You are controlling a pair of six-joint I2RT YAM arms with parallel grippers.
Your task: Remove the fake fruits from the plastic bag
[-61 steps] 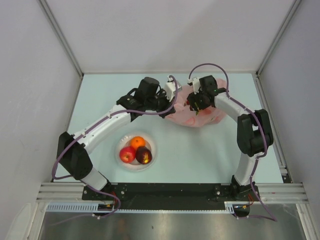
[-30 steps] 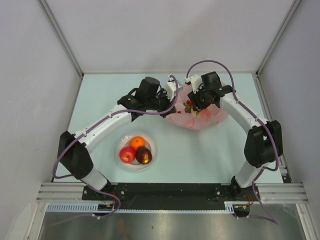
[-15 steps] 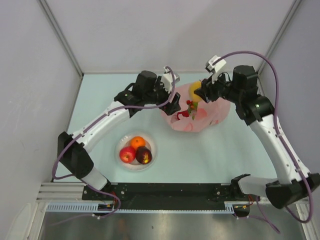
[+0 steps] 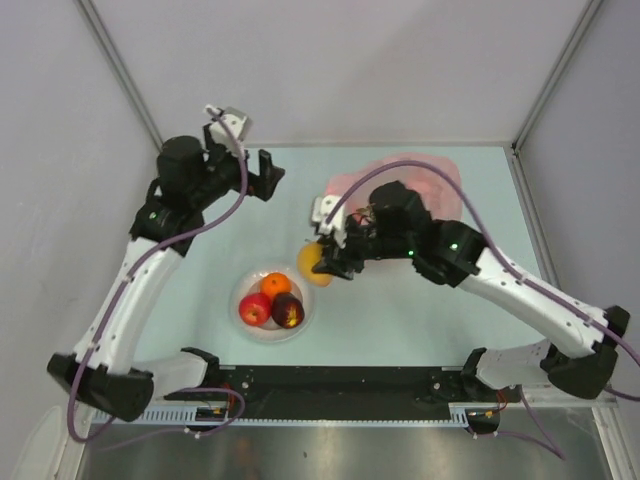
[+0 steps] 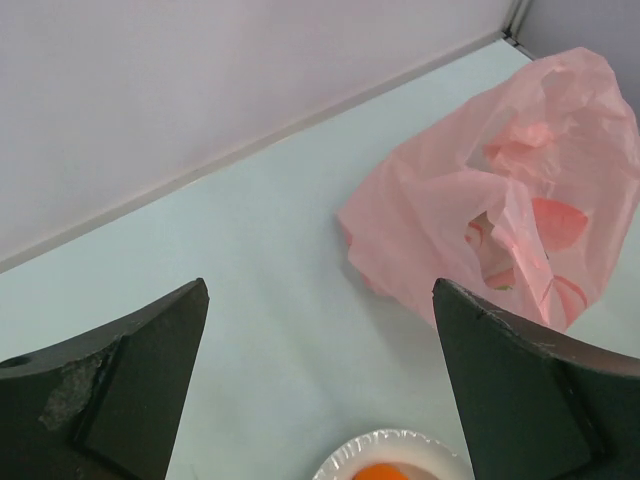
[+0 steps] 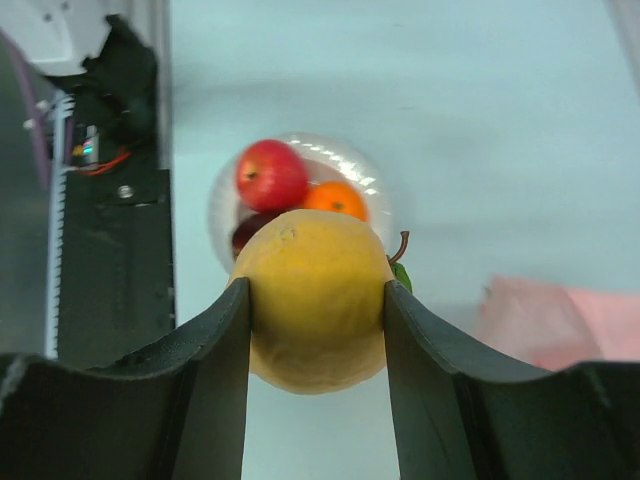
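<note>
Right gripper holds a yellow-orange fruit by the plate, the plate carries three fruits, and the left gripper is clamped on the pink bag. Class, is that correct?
Not quite. The left gripper is open and holds nothing; the pink bag lies apart from it, as the left wrist view shows. The right gripper does hold the yellow-orange fruit by the plate with three fruits.

plastic bag: by the bench's far edge; its near side was hidden under the right arm from above.
bag contents: could not be told through the crinkled film.
plate: cut off by the left wrist view's lower edge.
dark fruit: mostly hidden behind the yellow fruit.
</note>
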